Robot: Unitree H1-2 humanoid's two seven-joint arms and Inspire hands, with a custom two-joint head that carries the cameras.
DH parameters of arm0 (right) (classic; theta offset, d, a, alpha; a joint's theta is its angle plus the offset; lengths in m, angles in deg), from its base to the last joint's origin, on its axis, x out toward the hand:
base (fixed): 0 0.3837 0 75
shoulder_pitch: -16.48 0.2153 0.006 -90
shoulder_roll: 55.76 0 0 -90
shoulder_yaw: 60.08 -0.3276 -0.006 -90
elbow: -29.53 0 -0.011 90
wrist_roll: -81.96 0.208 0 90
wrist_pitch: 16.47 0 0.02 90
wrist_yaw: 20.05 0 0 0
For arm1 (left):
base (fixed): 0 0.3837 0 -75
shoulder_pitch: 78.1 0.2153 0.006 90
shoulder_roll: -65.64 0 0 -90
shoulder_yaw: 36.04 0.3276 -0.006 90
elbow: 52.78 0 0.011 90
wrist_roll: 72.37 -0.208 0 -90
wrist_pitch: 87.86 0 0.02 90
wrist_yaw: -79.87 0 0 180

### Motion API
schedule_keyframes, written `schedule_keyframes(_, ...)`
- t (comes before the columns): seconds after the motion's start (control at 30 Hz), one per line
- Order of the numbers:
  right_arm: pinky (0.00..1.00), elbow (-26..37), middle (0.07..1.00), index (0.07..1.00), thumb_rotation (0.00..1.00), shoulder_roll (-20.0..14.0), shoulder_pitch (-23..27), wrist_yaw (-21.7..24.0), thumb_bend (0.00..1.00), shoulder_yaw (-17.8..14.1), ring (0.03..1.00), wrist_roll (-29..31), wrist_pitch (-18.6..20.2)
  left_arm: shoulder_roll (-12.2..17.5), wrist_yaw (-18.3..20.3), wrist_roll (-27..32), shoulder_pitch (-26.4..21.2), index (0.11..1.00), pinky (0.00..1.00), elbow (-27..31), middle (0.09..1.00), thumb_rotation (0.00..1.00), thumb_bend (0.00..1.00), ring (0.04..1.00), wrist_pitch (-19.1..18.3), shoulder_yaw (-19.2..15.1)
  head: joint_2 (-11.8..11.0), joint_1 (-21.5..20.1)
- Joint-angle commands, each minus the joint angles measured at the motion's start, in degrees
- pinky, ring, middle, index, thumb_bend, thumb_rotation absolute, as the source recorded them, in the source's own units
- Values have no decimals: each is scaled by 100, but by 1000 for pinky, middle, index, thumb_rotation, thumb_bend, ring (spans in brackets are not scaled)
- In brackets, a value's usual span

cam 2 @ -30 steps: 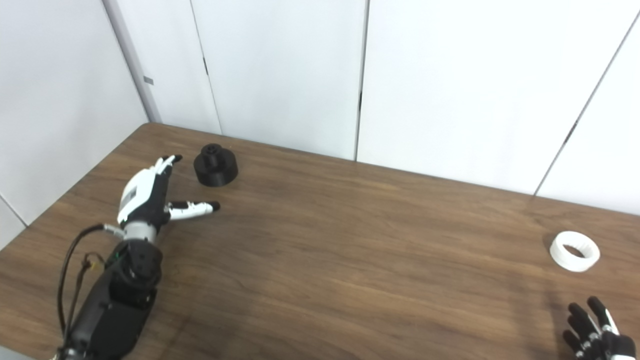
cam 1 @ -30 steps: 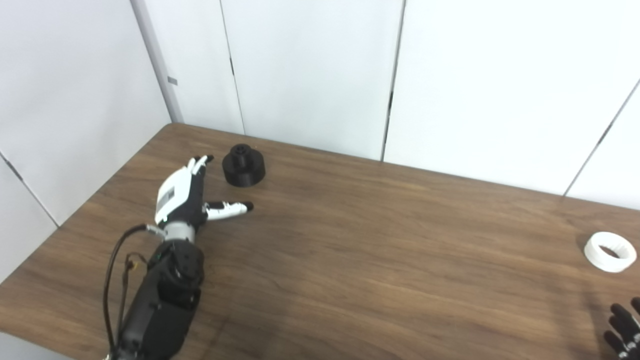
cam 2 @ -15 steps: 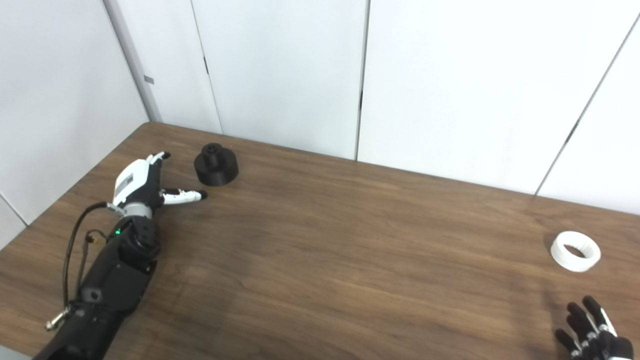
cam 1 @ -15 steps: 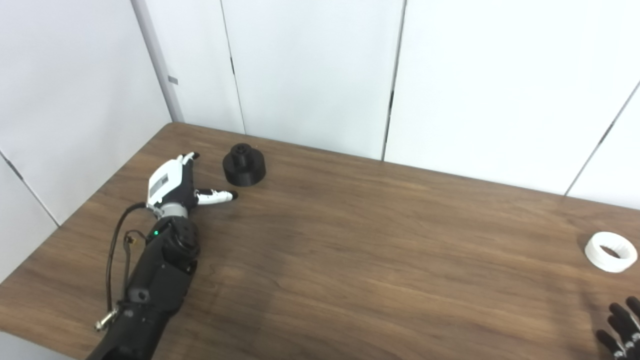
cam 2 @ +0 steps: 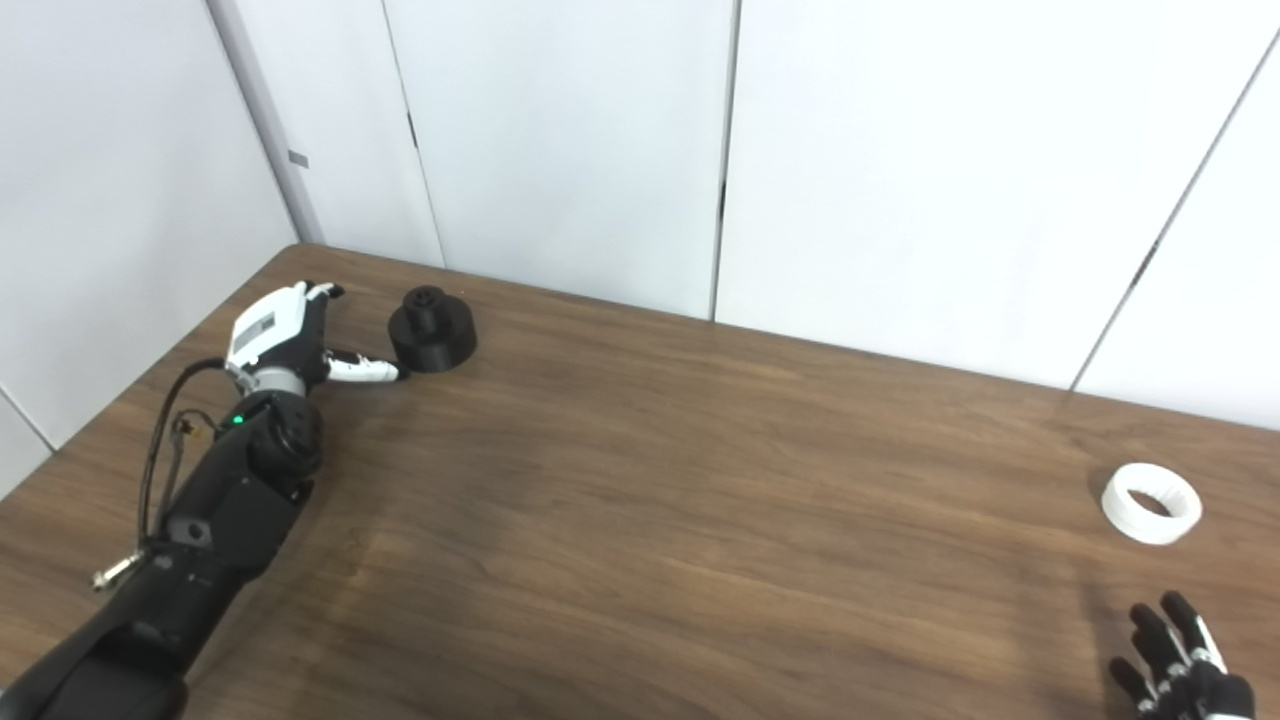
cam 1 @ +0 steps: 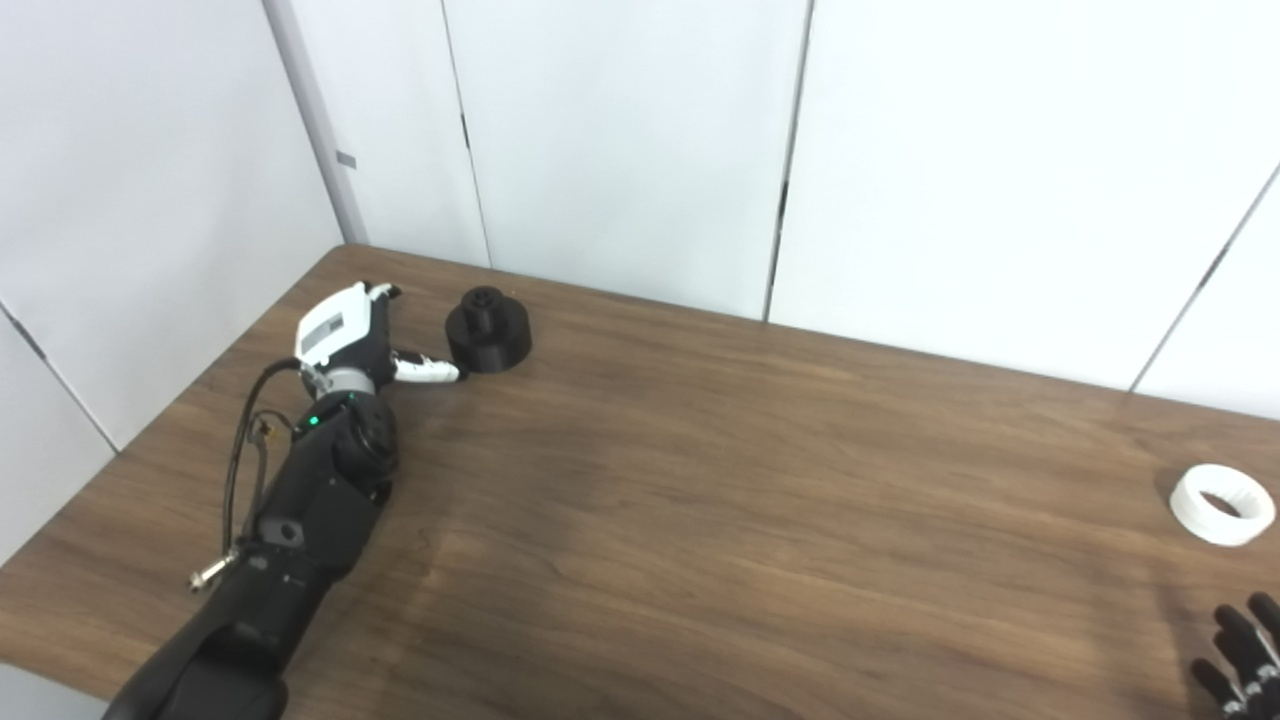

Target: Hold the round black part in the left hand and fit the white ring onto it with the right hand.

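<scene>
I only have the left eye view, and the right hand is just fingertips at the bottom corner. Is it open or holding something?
Observer: The right eye view shows more of the right hand. Its fingers are spread apart and it holds nothing.
Operator: The white ring sits almost at my picture's edge. Is anything lying to the right of it?
Observer: No. In the right eye view the white ring lies flat, and only the wood of the table shows to its right.

Dark wood-grain table point(cam 1: 700, 520), plain white wall panels point(cam 1: 620, 140) with thin vertical seams behind
</scene>
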Motion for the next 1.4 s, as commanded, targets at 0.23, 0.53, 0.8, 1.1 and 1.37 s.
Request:
schedule_keyframes(0.23,1000,293,936,965,1000,1,9,-51,816,85,977,-78,-17,216,42,16,-572,895,1000,-234,1000,354,1000,1000,169,287,33,-30)
schedule_keyframes(0.53,1000,359,924,968,1000,35,0,-64,794,99,976,-55,39,212,342,166,-731,847,1000,-395,1000,376,1000,1000,234,473,56,-54)
schedule_keyframes(0.8,1000,380,932,978,1000,46,1,-45,769,95,989,-35,68,209,412,271,-853,843,1000,-557,1000,388,1000,1000,311,554,72,-73)
schedule_keyframes(1.1,1000,428,936,982,1000,69,-17,-42,749,104,988,13,105,179,422,254,-932,838,1000,-683,997,398,1000,1000,304,639,85,-98)
schedule_keyframes(1.37,1000,442,925,979,1000,84,-39,-30,719,127,973,42,53,108,314,246,-1000,853,1000,-785,999,405,1000,1000,298,677,98,-127)
